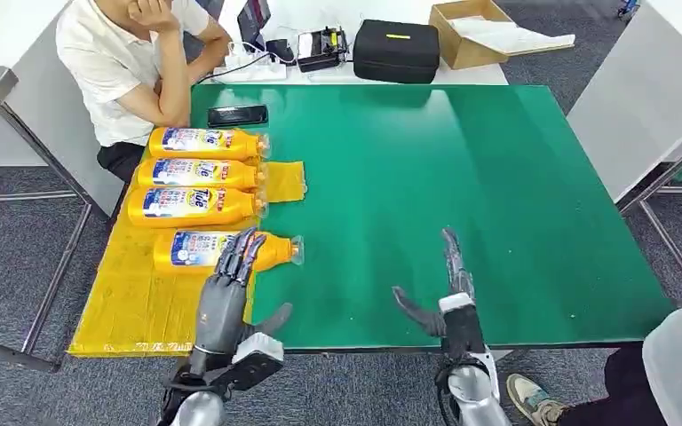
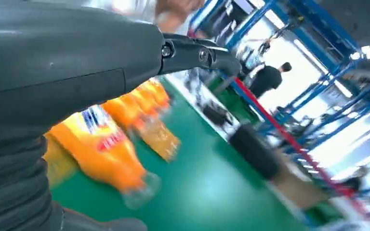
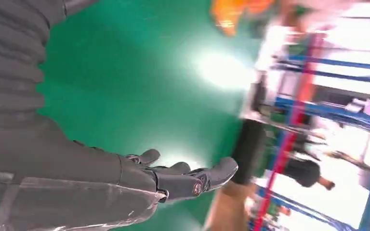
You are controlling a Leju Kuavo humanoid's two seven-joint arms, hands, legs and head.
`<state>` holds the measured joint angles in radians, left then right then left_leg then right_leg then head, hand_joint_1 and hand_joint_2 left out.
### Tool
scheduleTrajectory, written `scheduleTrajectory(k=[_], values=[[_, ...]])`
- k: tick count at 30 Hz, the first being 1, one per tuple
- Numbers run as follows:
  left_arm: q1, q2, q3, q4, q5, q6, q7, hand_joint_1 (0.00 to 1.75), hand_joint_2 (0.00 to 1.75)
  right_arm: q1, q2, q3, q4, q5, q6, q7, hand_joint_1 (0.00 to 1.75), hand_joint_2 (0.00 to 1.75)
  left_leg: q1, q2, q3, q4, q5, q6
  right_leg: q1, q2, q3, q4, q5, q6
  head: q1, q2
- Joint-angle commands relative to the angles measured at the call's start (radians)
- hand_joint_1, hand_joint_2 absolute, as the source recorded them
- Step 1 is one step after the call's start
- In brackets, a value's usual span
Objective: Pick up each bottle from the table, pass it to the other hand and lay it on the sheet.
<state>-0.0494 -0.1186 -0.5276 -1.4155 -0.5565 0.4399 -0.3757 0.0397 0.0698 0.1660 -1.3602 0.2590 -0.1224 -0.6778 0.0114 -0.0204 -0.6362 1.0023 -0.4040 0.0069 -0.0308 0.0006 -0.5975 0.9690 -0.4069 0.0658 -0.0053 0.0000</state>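
Four orange bottles lie side by side on the yellow sheet [image 1: 124, 302] at the left of the green table [image 1: 462, 177]: the far one [image 1: 204, 142], a second [image 1: 197, 172], a third [image 1: 191, 204] and the nearest [image 1: 191, 249]. My left hand [image 1: 226, 293] hovers with straight fingers over the nearest bottle's middle, thumb spread, holding nothing. In the left wrist view the nearest bottle [image 2: 101, 154] lies beyond my left hand [image 2: 77, 72], apart from it. My right hand [image 1: 448, 284] is open above bare green table near the front edge, fingers extended; the right wrist view shows the right hand [image 3: 125, 178] empty.
A person sits at the table's far left corner, arm by a black phone [image 1: 237, 114]. A black case [image 1: 397, 51], a cardboard box [image 1: 471, 31] and small devices stand along the back edge. Another person's shoe [image 1: 533, 399] is at the lower right.
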Motion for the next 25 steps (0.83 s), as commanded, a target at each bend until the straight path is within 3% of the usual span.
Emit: scheduleTrajectory(k=[1, 2, 13, 14, 17, 21, 24, 25], values=[[0.136, -0.012, 0.004, -0.137, 0.358, -0.079, 0.041, 0.00, 1.75, 0.173, 0.111, 0.024, -0.172, -0.023, -0.095, 0.042, 0.00, 0.00, 0.000, 0.002, 0.004, 0.000, -0.003, 0.000, 0.001, 0.000, 0.004, 0.000, -0.003, -0.003, 0.000, 0.000], [0.150, 0.001, -0.004, -0.129, 0.400, -0.057, 0.056, 0.00, 1.75, 0.189, 0.093, 0.082, -0.164, -0.010, -0.124, 0.045, 0.00, 1.75, 0.001, 0.003, 0.007, 0.000, -0.004, 0.000, 0.002, 0.001, 0.007, 0.000, -0.004, -0.004, 0.000, 0.000], [0.143, 0.004, -0.017, -0.114, 0.380, -0.002, 0.046, 0.00, 1.75, 0.185, 0.062, 0.135, -0.156, 0.008, -0.191, 0.044, 0.00, 1.75, 0.001, 0.002, 0.005, 0.000, -0.004, -0.001, 0.001, 0.001, 0.004, 0.000, -0.003, -0.005, 0.000, 0.000], [0.142, 0.001, -0.017, -0.115, 0.384, 0.003, 0.048, 0.00, 1.75, 0.182, 0.047, 0.160, -0.152, 0.112, -0.267, 0.042, 0.00, 1.75, 0.001, 0.002, 0.003, -0.001, -0.003, -0.001, 0.001, 0.000, 0.003, 0.000, -0.003, -0.004, 0.000, 0.000], [0.137, -0.002, -0.019, -0.126, 0.405, 0.002, 0.015, 0.00, 1.75, 0.170, 0.026, 0.211, -0.168, 0.112, -0.300, 0.050, 0.00, 1.75, 0.001, 0.003, 0.006, 0.000, -0.005, -0.001, 0.002, 0.001, 0.006, 0.000, -0.004, -0.006, 0.000, 0.000], [0.131, -0.001, 0.000, -0.123, 0.535, -0.061, -0.030, 0.00, 1.75, 0.139, 0.025, 0.249, -0.137, 0.121, -0.345, 0.061, 0.00, 1.75, 0.001, 0.004, 0.007, 0.000, -0.005, -0.001, 0.002, 0.002, 0.006, 0.000, -0.004, -0.006, 0.000, 0.000], [0.138, -0.005, 0.036, -0.099, 0.828, -0.256, 0.003, 0.00, 1.75, 0.110, 0.028, 0.281, -0.092, 0.135, -0.398, 0.053, 0.00, 1.75, 0.001, 0.004, 0.007, -0.001, -0.004, -0.001, 0.002, 0.002, 0.006, -0.001, -0.003, -0.005, 0.000, 0.000], [0.137, 0.001, 0.033, -0.093, 0.793, -0.222, -0.028, 0.00, 1.75, 0.104, 0.039, 0.286, -0.084, 0.111, -0.422, 0.046, 0.00, 1.75, 0.001, 0.004, 0.006, -0.001, -0.003, -0.001, 0.001, 0.003, 0.004, -0.001, -0.002, -0.004, 0.000, 0.000]])
